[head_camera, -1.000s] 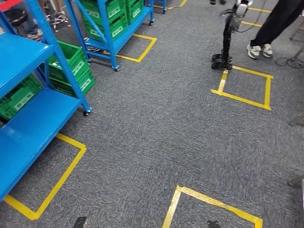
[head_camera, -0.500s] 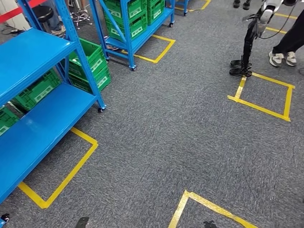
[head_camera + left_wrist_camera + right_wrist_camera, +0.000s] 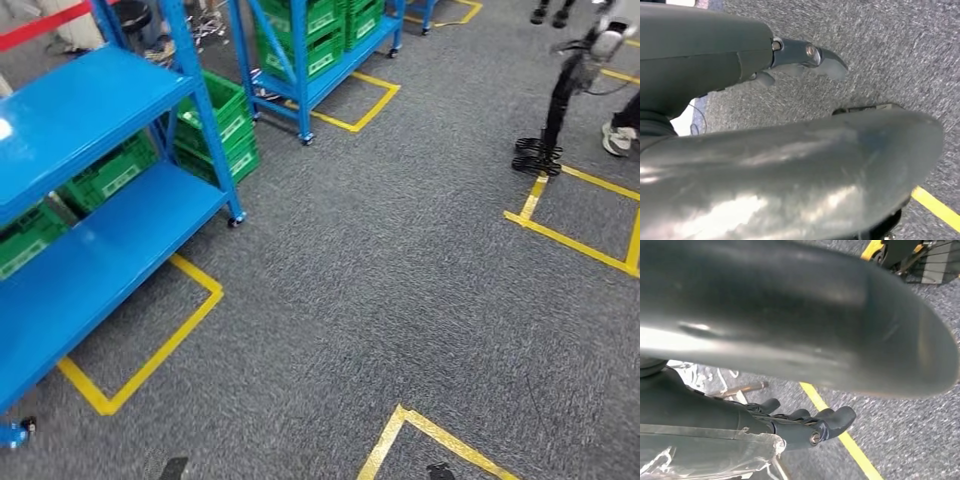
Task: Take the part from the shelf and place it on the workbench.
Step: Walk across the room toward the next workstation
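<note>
With both hands empty, the left hand and right hand hanging loose-fingered over grey carpet, we see no part on the blue metal shelf at near left, and we are well clear of its post.

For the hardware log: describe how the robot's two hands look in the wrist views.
Left hand: smooth dark grey casing, darker slim fingers with small silver pivot screws and rounded tips. Right hand: same dark grey build, dark fingers with a silver screw, and clear plastic film wrapped over its cover.

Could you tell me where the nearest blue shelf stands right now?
In the head view, the blue shelf stands at left, over a yellow floor square, green crates behind it.
</note>
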You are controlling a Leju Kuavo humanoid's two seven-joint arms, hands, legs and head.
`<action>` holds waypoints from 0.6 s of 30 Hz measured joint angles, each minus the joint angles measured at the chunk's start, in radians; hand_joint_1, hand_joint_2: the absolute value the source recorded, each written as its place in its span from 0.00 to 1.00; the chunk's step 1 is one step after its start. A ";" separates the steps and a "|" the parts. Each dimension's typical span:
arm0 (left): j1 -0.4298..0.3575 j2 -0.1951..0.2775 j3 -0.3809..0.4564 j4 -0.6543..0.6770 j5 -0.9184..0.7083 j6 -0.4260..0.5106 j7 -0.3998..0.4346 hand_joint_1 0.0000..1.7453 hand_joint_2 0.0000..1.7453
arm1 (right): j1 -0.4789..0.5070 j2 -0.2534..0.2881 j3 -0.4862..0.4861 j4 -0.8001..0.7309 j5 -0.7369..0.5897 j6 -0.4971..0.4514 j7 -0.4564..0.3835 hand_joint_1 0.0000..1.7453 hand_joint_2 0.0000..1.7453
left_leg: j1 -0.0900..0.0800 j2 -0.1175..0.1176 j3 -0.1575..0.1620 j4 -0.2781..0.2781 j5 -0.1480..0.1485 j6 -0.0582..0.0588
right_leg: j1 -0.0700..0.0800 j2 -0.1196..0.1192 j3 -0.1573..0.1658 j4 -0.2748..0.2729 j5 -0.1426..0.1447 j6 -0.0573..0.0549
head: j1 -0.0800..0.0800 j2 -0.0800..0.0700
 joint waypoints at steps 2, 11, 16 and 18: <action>0.002 0.000 0.000 0.000 0.000 0.000 0.000 0.00 0.00 | -0.001 0.000 0.000 0.000 0.000 0.000 0.000 0.00 0.00 | 0.004 -0.015 -0.002 -0.002 0.004 0.012 | -0.001 -0.003 0.001 0.002 -0.006 0.010 | 0.002 0.000; 0.002 -0.003 0.000 0.000 -0.001 0.000 -0.001 0.00 0.00 | 0.001 0.000 0.001 0.000 0.000 0.000 0.000 0.00 0.00 | 0.010 -0.047 -0.002 -0.005 0.009 0.030 | -0.008 0.056 -0.090 0.206 -0.116 0.029 | 0.012 0.000; 0.002 -0.004 0.000 0.000 -0.005 -0.002 -0.001 0.00 0.00 | 0.004 0.001 0.004 0.000 -0.001 0.000 0.002 0.00 0.00 | 0.010 -0.120 -0.005 0.002 0.010 0.007 | -0.023 0.126 -0.009 0.012 0.001 0.024 | 0.013 0.000; 0.004 -0.004 0.000 0.000 -0.006 -0.002 -0.001 0.00 0.00 | 0.004 0.002 0.005 0.000 -0.001 -0.001 0.002 0.00 0.00 | 0.012 -0.135 -0.010 -0.001 0.016 -0.005 | -0.021 0.121 -0.007 0.009 0.000 0.010 | 0.013 0.000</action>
